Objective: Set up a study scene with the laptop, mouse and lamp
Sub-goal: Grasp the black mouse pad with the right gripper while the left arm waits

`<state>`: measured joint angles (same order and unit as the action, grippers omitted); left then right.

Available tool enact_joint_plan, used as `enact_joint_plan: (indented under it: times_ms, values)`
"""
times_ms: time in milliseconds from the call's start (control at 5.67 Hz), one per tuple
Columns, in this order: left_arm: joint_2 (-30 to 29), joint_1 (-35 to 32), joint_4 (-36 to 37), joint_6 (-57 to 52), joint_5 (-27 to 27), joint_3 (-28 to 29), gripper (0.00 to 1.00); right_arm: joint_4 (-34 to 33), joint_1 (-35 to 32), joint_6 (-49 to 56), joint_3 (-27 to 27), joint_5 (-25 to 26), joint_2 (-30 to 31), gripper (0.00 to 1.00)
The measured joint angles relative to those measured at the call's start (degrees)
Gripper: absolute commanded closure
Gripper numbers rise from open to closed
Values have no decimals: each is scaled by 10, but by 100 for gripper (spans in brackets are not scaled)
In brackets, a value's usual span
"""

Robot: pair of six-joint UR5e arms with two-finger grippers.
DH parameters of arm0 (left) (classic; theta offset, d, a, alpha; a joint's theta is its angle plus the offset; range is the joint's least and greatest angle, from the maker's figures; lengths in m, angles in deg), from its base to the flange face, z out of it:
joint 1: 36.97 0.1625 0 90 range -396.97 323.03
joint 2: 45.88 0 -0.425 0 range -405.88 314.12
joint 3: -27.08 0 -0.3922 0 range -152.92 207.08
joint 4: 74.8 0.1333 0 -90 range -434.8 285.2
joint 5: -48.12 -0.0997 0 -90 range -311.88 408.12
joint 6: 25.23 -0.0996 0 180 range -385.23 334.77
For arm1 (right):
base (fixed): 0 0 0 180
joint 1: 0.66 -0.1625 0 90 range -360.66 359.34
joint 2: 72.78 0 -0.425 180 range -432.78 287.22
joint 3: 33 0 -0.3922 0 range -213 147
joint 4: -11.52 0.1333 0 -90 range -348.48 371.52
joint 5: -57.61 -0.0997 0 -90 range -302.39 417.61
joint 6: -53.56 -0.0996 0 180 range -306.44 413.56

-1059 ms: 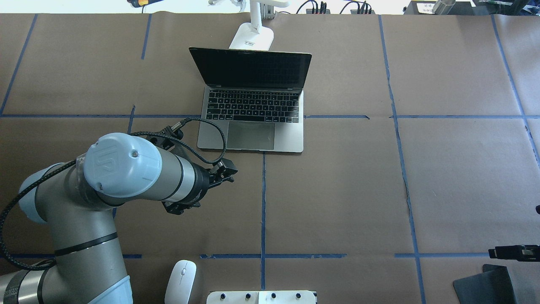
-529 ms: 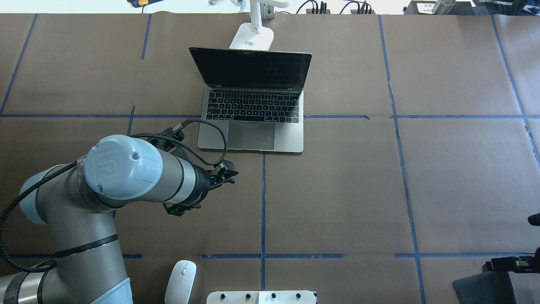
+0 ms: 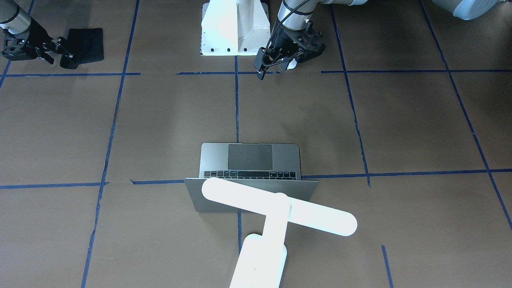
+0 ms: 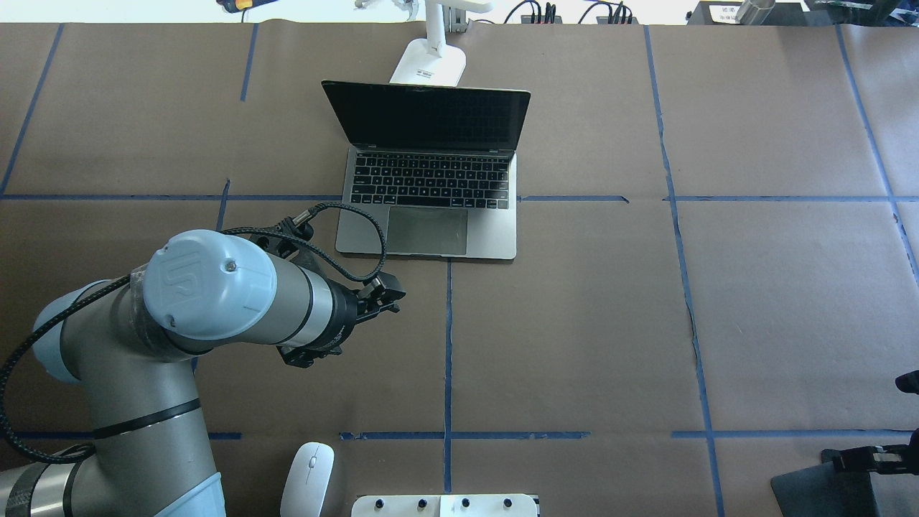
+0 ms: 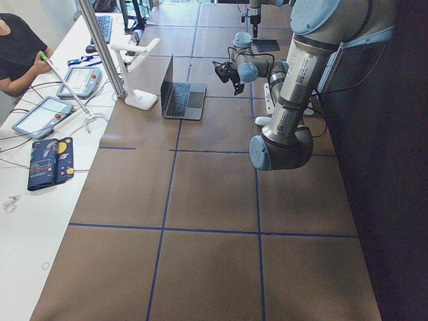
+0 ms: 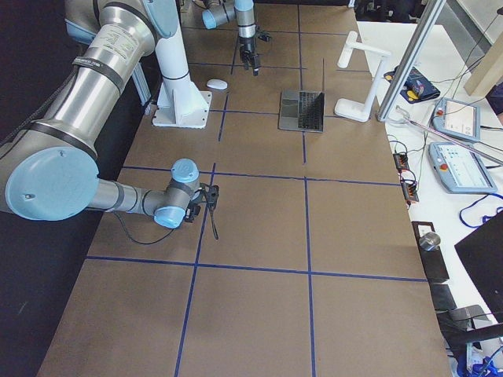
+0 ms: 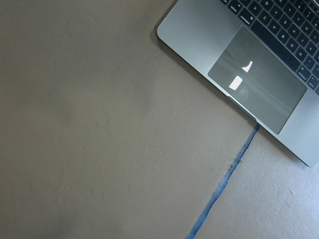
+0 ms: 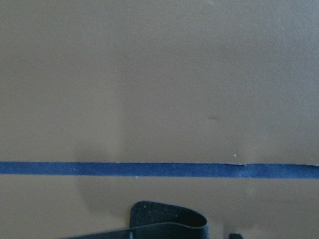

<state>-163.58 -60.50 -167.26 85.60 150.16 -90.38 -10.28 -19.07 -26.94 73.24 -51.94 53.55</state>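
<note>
The grey laptop (image 4: 431, 208) stands open at the far middle of the table, and its trackpad shows in the left wrist view (image 7: 259, 79). The white lamp (image 3: 280, 208) stands just behind it, with its light bar over the lid. The white mouse (image 4: 309, 470) lies at the near edge, left of the pedestal. My left gripper (image 3: 296, 56) hovers over bare table between mouse and laptop; it looks open and holds nothing. My right gripper (image 3: 60, 50) looks open at the corner of the black pad (image 3: 86, 40).
The white bolted pedestal (image 4: 445, 505) sits at the near edge's middle. The black pad's edge (image 8: 169, 221) looks curled up in the right wrist view. Blue tape lines cross the brown table cover (image 4: 574, 323). Tablets and cables lie beyond the far edge.
My right gripper has moved toward the near edge, down to the black pad. My left arm has barely moved.
</note>
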Motion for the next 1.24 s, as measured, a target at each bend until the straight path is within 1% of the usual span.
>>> enact_joint_plan:
  times_ms: [176,529,882,1235]
  values:
    - [0,0,0,0,0,0,0,0,0,0,-1,-2,0,100]
    - [0,0,0,0,0,0,0,2,0,0,-1,-3,2,100]
    - [-1,0,0,0,0,-1,0,33,-15,0,13,-2,-14,100]
    - [-1,0,0,0,0,-3,0,45,-68,1,13,-4,-84,100]
